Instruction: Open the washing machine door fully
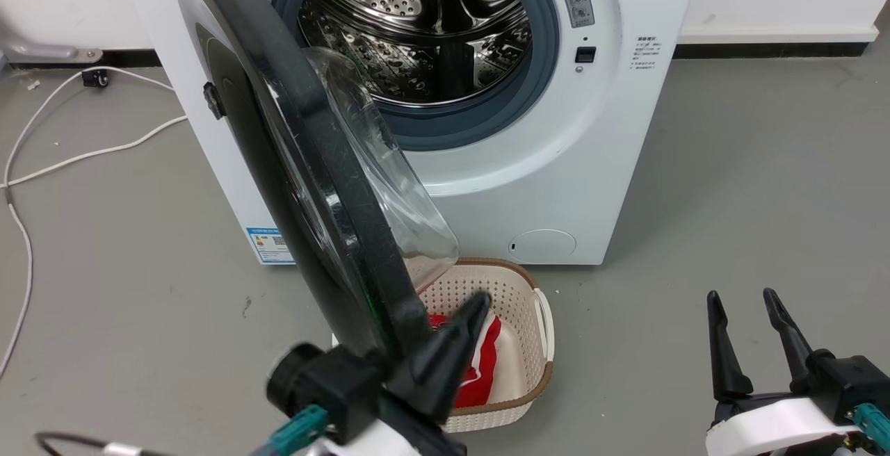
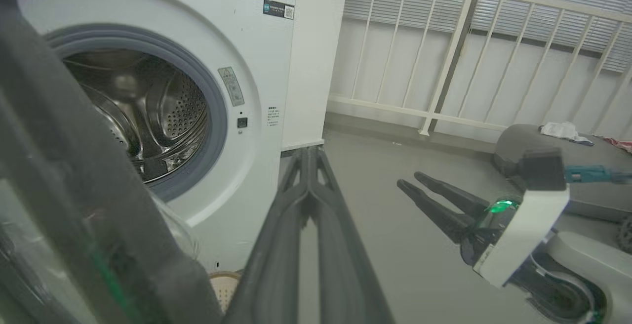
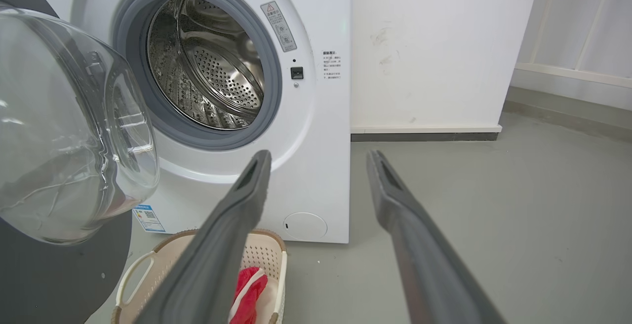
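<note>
Left pincer [image 1: 476,303] pressed together, holding nothing, set against inner face of door [image 1: 299,157] to push it wider. Right pincer [image 1: 742,296] spread, idle, kept clear of the swing, I judge.

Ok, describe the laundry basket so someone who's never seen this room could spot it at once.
Find the white front-loading washing machine with its washing machine door swung open. On the grey floor just in front of it, under the door's lower edge, sits the laundry basket. It is cream with hole-patterned walls and a brown rim, and holds red cloth.
</note>
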You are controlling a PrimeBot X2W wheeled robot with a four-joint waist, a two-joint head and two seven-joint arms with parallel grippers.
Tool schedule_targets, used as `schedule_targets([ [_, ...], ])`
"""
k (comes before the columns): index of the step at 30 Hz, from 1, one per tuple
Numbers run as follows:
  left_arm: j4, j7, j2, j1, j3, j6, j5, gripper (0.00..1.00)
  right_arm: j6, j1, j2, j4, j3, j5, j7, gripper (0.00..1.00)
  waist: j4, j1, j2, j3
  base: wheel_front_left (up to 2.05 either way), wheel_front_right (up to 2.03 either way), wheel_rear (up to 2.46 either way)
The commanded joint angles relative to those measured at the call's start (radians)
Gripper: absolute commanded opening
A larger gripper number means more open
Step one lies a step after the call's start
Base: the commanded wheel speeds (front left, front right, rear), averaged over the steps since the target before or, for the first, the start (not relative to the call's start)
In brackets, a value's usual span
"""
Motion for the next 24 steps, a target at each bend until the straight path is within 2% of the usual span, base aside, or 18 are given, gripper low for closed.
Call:
schedule_targets([
  [1,0.01,0.025,0.014,0.015,-0.011,-0.001,-0.008,0.0,-0.001,-0.005,0.003,0.001,0.002,0.009,0.0,1.0,0.0,0.0,0.0,0.001,0.0,0.0,0.0],
  [6,0.075,0.153,0.06,0.045,-0.065,-0.001,-0.044,0.0,-0.001,-0.012,0.003,0.002,0.008,0.011,0.007,1.0,0.002,0.0,0.0,0.009,0.0,0.0,0.0],
  [9,0.101,0.173,0.07,0.047,-0.065,0.009,-0.038,0.0,-0.001,-0.017,0.003,0.004,0.011,0.013,0.008,1.0,0.002,0.0,0.0,0.015,0.0,0.0,0.0],
  [24,0.265,-0.061,0.015,-0.023,0.002,0.087,0.028,0.0,0.0,-0.032,0.003,0.021,0.021,0.03,0.004,1.0,0.0,0.0,0.0,0.04,0.0,0.0,0.0],
])
